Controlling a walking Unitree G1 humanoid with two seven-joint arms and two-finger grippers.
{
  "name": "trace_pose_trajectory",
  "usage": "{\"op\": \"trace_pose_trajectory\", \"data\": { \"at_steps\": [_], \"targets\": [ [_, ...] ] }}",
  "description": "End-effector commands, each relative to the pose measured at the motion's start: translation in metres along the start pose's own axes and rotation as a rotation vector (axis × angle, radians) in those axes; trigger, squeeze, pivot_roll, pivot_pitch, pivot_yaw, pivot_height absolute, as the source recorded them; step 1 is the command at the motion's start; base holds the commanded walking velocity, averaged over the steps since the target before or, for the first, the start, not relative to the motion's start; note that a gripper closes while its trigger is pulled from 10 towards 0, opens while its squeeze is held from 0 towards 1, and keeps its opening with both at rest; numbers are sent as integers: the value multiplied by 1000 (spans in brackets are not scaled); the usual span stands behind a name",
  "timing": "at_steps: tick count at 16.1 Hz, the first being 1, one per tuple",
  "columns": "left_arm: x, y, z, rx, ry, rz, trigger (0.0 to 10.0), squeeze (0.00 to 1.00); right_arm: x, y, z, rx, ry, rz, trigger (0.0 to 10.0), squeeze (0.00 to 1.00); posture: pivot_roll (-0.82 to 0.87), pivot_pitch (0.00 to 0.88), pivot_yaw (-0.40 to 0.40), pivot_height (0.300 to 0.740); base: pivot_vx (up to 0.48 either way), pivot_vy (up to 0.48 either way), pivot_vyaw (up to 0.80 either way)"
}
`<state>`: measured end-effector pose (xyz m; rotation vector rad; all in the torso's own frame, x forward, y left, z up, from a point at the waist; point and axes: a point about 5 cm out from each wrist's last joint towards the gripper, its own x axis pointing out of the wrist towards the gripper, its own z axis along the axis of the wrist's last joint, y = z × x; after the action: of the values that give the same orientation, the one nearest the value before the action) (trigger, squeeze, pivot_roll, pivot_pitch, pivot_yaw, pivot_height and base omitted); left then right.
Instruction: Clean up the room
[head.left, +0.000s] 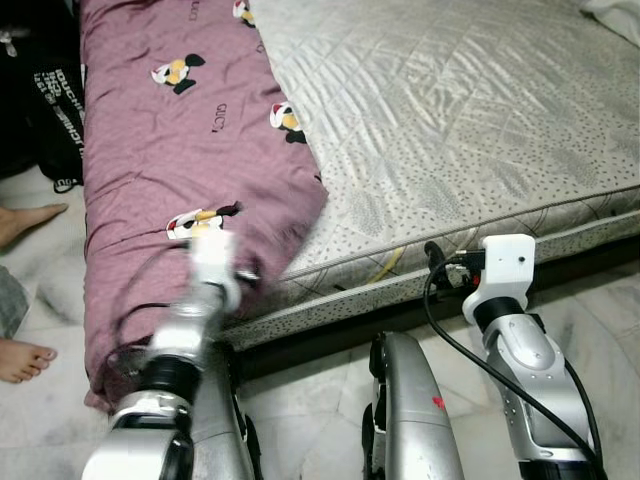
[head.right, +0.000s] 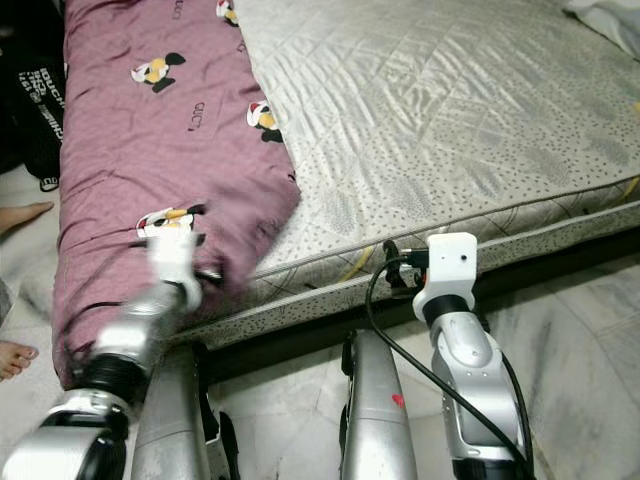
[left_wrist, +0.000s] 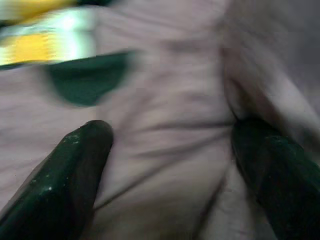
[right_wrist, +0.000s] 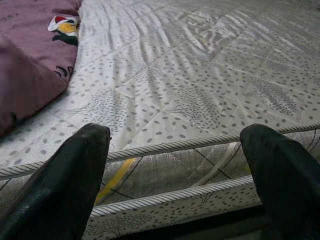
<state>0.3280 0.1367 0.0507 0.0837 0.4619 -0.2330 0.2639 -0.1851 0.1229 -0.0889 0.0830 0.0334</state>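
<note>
From the head cameras, a mauve blanket (head.left: 180, 170), smooth and slightly glossy with small cartoon penguin prints (four can be counted in the left eye view), lies along the left side of a bed and hangs over its near edge toward the floor (head.left: 600, 330). The rest of the mattress (head.left: 460, 130) is bare: quilted, silvery-grey, speckled with dark dots and edged with corded piping. The left arm is blurred, its wrist pressed into the hanging blanket; the right arm is raised just before the mattress edge, a black cable looping from its white wrist block. A black bag (head.left: 45, 90) with white lettering stands by the bed's left side, and a person's two bare feet (head.left: 25, 290) rest on the pale marbled floor there. In the left wrist view, the left gripper (left_wrist: 167, 160) has its fingers (left_wrist: 65, 180) spread against wrinkled blanket cloth, clamping nothing. In the right wrist view, the right gripper (right_wrist: 175, 165) holds its fingers (right_wrist: 70, 185) wide apart and empty, facing the mattress edge.
</note>
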Motion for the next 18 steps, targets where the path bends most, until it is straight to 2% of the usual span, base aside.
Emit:
{"op": "trace_pose_trajectory", "data": {
  "at_steps": [1,2,4,5,6,7,8,9,10,12,13,14,15,16,18],
  "targets": [
    [-2,-16,-10,79,27,-99,10000,0,-2,-1,2,-5,0,-3,10000,0,-182,166,9,531,0,0,0],
    [-4,-30,-17,130,37,-184,10000,0,-2,-1,1,-7,1,-1,10000,0,-181,162,6,531,0,0,0],
    [-11,-54,-26,288,12,-358,10000,0,-2,-2,1,-9,3,0,10000,0,-180,160,2,531,0,0,0],
    [-14,-59,-29,335,1,-397,10000,0,-3,-2,1,-10,4,0,10000,0,-179,160,1,531,0,0,0],
    [-20,-67,-29,401,-59,-436,10000,0,-4,-2,1,-12,5,1,10000,0,-181,161,2,531,0,0,0],
    [-22,-68,-26,410,-95,-428,10000,0,-5,-2,0,-12,6,1,10000,0,-181,161,1,531,0,0,0],
    [-24,-67,-11,412,-204,-372,10000,0,-8,-3,0,-14,8,-3,10000,0,-180,167,0,531,0,0,0],
    [-25,-65,-5,411,-244,-350,10000,0,-8,-4,0,-14,8,-5,10000,0,-180,168,0,531,0,0,0],
    [-28,-58,16,389,-366,-257,10000,0,-13,-5,0,-16,9,-13,10000,0,-183,180,4,531,0,0,0],
    [-30,-47,41,325,-482,-151,10000,0,-20,-8,1,-16,7,-27,10000,0,-190,195,7,531,0,0,0],
    [-31,-38,59,254,-545,-75,10000,0,-26,-11,1,-23,13,-39,10000,0,-192,197,7,531,0,0,0],
    [-35,-23,82,149,-628,26,10000,0,-40,-16,0,-33,31,-54,10000,0,-204,217,10,531,0,0,0],
    [-34,-13,91,102,-637,76,10000,0,-48,-20,-1,-38,46,-65,10000,0,-216,229,12,531,0,0,0],
    [-29,0,95,51,-607,127,10000,0,-57,-24,-1,-43,61,-80,10000,0,-227,239,14,531,0,0,0],
    [-15,22,89,-77,-478,186,10000,0,-74,-31,3,-52,84,-107,10000,0,-263,268,18,531,0,0,0]
  ]
}}
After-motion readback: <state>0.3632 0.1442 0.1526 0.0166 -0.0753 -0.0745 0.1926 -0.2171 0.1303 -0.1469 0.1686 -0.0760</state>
